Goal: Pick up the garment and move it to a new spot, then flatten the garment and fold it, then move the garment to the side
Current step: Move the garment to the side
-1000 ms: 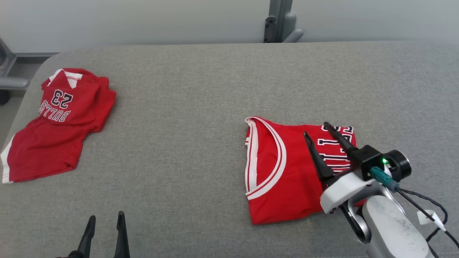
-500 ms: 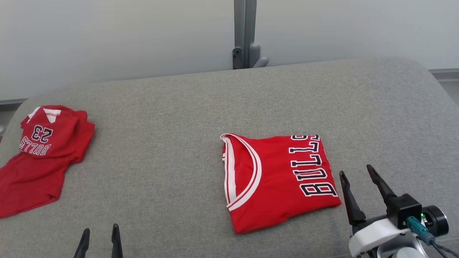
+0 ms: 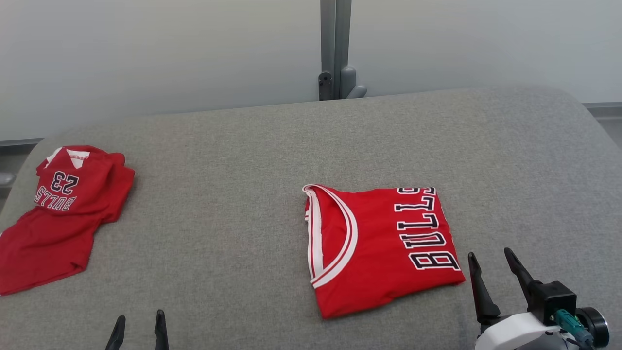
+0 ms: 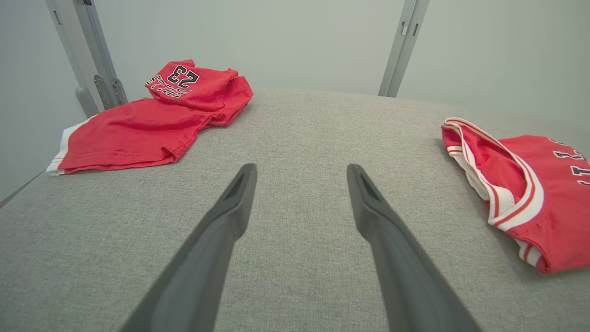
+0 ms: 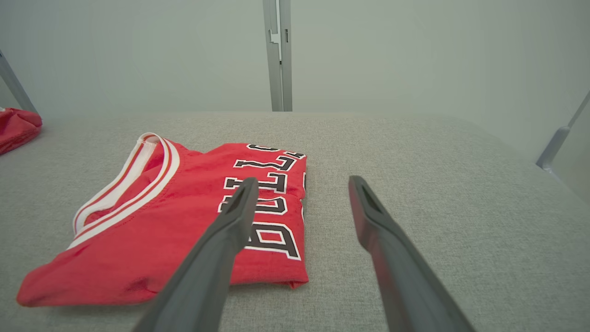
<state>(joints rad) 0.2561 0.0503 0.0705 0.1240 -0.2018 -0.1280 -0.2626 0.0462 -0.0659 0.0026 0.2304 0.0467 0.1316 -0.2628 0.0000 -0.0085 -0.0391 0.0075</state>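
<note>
Grey fabric table (image 3: 233, 218), pale wall (image 3: 146, 58), folded jersey (image 3: 384, 253), left gripper (image 3: 140, 315), right gripper (image 3: 489, 252) both spread

You've got two red garments! One folded jersey (image 3: 379, 248) by your right claw (image 3: 489, 252), one rumpled heap (image 3: 58, 218) beyond your left claw (image 3: 140, 315).

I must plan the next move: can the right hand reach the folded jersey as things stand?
Probably yes. The right hand is open and sits just off the near right corner of the jersey, apart from it, with nothing between them.
</note>
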